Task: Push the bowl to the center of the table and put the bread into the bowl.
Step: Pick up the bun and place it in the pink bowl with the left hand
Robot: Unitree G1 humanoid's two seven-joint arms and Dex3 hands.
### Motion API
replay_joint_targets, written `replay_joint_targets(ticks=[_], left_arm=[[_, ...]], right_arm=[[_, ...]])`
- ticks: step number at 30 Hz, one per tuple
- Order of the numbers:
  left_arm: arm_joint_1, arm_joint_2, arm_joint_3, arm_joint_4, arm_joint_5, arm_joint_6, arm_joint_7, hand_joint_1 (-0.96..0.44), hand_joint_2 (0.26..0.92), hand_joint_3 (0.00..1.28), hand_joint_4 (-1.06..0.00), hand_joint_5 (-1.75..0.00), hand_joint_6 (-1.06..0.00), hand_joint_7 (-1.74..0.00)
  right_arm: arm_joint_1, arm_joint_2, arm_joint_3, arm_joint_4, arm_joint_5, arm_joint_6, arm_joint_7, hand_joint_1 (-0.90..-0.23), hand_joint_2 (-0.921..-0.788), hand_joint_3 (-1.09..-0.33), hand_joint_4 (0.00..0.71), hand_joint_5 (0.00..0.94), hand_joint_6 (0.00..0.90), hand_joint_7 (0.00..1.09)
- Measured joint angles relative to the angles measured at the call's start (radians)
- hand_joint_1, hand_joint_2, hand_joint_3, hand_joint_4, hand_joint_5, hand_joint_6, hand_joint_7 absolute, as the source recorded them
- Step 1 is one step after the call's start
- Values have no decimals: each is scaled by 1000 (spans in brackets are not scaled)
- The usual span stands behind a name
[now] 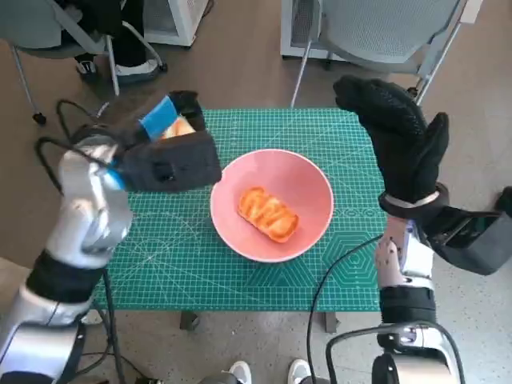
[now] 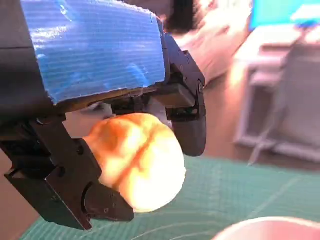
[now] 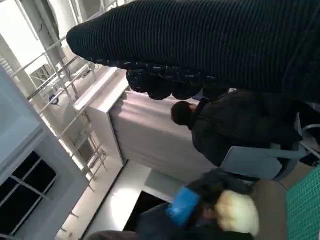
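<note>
Left hand (image 1: 170, 156) is clutching a bread roll (image 2: 137, 160); right hand (image 1: 400, 136) is hanging released; release it squarely over the bowl (image 1: 272, 205).

Left hand (image 1: 170, 152) at 9 o'clock, raised, fingers (image 2: 192, 125) clamped on a load. Right hand (image 1: 400, 136) at 2 o'clock, raised, empty, fingers spread.

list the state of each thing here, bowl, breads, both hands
pink bowl: upright near the middle of the mat, one bread inside
bread in the bowl: lying flat on the bowl's bottom
round bread: gripped, lifted off the mat
left hand: grips the round bread
right hand: raised, holds nothing, fingers extended
</note>
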State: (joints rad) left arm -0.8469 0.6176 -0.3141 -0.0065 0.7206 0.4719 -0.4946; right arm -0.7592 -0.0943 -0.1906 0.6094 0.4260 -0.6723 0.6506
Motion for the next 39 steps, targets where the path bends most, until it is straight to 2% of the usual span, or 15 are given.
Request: replay_joint_targets(ticks=[5,12,19,21,23,26,28,30,35,39], left_arm=[[0,-15,7,-59,1,5,-21,1,827,191,-779,-1131,-658,-1095],[1,-84,-21,-95,19,45,-56,2,837,179,-783,-1085,-633,-1161],[1,-166,-85,-108,27,46,-80,1,836,178,-761,-1164,-666,-1077],[1,-185,-104,-111,28,35,-82,2,817,220,-739,-1218,-675,-1047],[1,-201,-120,-110,28,18,-82,1,771,310,-727,-1264,-680,-1033],[0,-223,-138,-97,28,-13,-80,1,754,352,-717,-1296,-671,-1032],[-1,-235,-148,-83,28,-32,-77,3,787,312,-707,-1309,-638,-1043],[-1,-245,-156,-67,29,-52,-72,3,864,223,-622,-1289,-586,-1180],[-7,-267,-161,-14,30,-93,-53,3,911,212,-520,-1325,-504,-1313],[-16,-277,-162,36,29,-128,-37,7,918,210,-595,-1337,-422,-1292]], right_arm=[[0,2,1,1,0,0,0,-697,-921,-899,142,4,86,397],[0,1,-1,1,0,0,0,-696,-921,-898,144,4,85,401],[0,-1,-2,-1,0,1,0,-695,-921,-896,149,6,85,404],[1,-3,-2,-2,-1,2,0,-695,-921,-896,149,6,85,404],[1,-4,-2,-5,-2,3,-1,-695,-921,-895,150,6,85,404],[2,-7,-3,-8,-2,4,-1,-695,-921,-895,150,6,85,404],[3,-9,-3,-11,-3,4,-2,-696,-921,-894,151,6,85,405],[6,-13,-5,-13,-3,4,-4,-696,-921,-893,152,6,86,405],[10,-18,-7,-16,-3,4,-10,-696,-921,-890,154,6,88,404],[14,-19,-7,-18,-7,4,-13,-697,-921,-889,155,6,87,401]])
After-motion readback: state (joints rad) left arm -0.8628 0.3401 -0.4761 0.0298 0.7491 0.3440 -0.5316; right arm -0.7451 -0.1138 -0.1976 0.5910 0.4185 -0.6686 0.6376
